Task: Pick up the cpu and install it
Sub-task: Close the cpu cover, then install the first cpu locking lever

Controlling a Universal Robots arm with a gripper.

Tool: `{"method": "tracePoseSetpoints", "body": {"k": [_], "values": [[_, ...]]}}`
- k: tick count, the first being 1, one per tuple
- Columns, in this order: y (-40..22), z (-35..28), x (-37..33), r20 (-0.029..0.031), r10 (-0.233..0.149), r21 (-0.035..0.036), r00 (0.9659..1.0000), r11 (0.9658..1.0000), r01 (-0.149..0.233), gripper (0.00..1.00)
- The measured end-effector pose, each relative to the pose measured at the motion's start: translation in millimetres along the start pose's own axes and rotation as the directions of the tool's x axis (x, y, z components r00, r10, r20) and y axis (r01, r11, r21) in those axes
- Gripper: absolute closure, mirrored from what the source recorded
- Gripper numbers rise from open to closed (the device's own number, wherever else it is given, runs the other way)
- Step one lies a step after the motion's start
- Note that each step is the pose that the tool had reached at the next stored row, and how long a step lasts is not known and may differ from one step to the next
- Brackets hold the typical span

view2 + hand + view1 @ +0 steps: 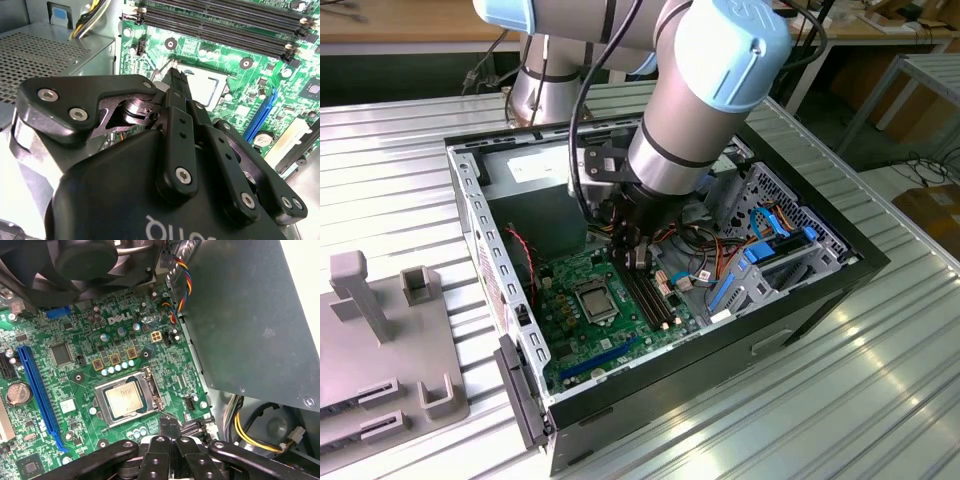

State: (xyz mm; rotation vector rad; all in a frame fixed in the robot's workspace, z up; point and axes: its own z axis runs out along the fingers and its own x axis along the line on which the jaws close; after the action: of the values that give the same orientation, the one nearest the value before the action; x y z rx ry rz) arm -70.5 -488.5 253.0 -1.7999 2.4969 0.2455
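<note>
Black linkages of the jaws [169, 426] sit closest to the lens in both wrist views, the fingers pressed together with nothing between them. Around them, a ribbed metal table [880, 380] carries an open computer case [820, 300]. Inside lies the green motherboard [75, 390], and the arm [700, 90] reaches down over it. Seated in the socket frame [155, 390] just beside the fingertips is the cpu [123, 400], silver top up.
</note>
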Motion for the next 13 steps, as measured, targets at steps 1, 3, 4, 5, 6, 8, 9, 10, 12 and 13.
{"method": "tracePoseSetpoints", "body": {"k": [1, 3, 4, 5, 6, 8, 9, 10, 12, 13], "values": [[0.9, 0.1, 0.4, 0.0001, 0.000, 0.0000, 1.0000, 1.0000, 0.000, 0.89], [2.6, 0.2, 1.2, 0.0000, 0.000, 0.0000, 1.0000, 1.0000, 0.000, 0.89], [4.8, 0.3, 2.3, 0.0000, 0.000, 0.0000, 1.0000, 1.0000, 0.000, 0.89], [7.4, 0.5, 3.3, 0.0001, 0.000, 0.0001, 1.0000, 1.0000, 0.000, 0.89], [9.6, 0.5, 4.2, 0.0000, 0.000, 0.0000, 1.0000, 1.0000, 0.000, 0.89], [11.6, 0.7, 5.0, 0.0001, 0.000, 0.0001, 1.0000, 1.0000, 0.000, 0.89], [12.2, 0.7, 5.2, 0.0001, 0.000, 0.0000, 1.0000, 1.0000, 0.000, 0.89], [12.2, 0.7, 5.2, 0.0000, 0.000, 0.0000, 1.0000, 1.0000, 0.000, 0.89], [12.6, 0.6, 6.0, 0.0000, 0.000, 0.0000, 1.0000, 1.0000, 0.000, 0.89], [13.1, 0.6, 6.9, 0.0000, 0.000, 0.0000, 1.0000, 1.0000, 0.000, 0.89]]}}
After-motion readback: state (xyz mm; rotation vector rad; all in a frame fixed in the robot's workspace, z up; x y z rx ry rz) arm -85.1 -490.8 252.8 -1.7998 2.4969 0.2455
